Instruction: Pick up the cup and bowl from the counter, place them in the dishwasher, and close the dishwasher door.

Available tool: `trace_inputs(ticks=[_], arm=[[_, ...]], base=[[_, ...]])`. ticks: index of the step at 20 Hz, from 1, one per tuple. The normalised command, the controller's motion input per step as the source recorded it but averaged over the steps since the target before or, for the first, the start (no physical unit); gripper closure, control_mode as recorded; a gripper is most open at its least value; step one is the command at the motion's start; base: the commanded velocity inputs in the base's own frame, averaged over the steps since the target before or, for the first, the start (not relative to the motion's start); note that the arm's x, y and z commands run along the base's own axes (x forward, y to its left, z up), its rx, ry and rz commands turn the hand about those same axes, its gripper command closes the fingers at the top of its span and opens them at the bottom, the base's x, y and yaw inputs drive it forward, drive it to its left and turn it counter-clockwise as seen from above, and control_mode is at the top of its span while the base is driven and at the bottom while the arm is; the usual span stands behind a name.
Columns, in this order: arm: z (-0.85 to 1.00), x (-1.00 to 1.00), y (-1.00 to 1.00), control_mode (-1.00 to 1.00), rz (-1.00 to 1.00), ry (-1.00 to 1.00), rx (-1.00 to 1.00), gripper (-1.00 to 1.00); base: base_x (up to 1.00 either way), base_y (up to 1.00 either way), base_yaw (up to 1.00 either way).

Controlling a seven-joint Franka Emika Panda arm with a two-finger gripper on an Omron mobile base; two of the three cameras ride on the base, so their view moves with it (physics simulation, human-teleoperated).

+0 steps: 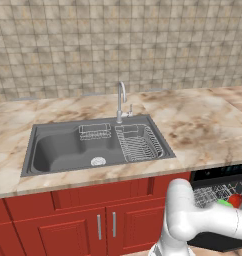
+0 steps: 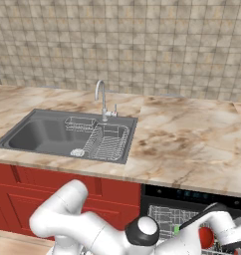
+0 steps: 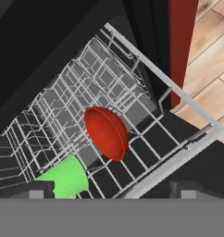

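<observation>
Now the end effector (image 3: 111, 190) gapes wide, empty, above the bowl (image 3: 106, 133) and cup (image 3: 65, 177) in the rack (image 3: 178, 152).

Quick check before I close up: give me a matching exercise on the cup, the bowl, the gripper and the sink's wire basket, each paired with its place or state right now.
Things:
1. cup
2. bowl
3. gripper
4. wire basket

Places or states:
A. open, holding nothing
B. green, in the dishwasher rack, nearest the fingertips
C. in the right side of the sink
D. red, tipped on its side on the rack, beside the cup

Pairs: 1-B, 2-D, 3-A, 4-C
</observation>
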Motion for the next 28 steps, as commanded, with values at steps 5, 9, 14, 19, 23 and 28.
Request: trace_inputs(ticks=[5, 9, 14, 19, 23, 28], arm=[[0.0, 0.0, 0.47, -1.0, 0.0, -0.01, 0.0, -1.0], [-0.04, 0.0, 0.56, -1.0, 0.0, 0.0, 0.0, -1.0], [-0.11, 0.01, 0.49, -1.0, 0.0, 0.0, 0.0, -1.0], [-0.1, 0.0, 0.43, -1.0, 0.0, 0.0, 0.0, -1.0], [-0.11, 0.0, 0.32, -1.0, 0.0, 0.0, 0.0, -1.0], [-0.11, 0.0, 0.26, -1.0, 0.0, 0.0, 0.0, -1.0]], base=[[0.0, 0.0, 0.0], [0.0, 0.0, 0.0], [0.0, 0.0, 0.0], [0.0, 0.0, 0.0], [0.0, 0.0, 0.0], [0.0, 0.0, 0.0]])
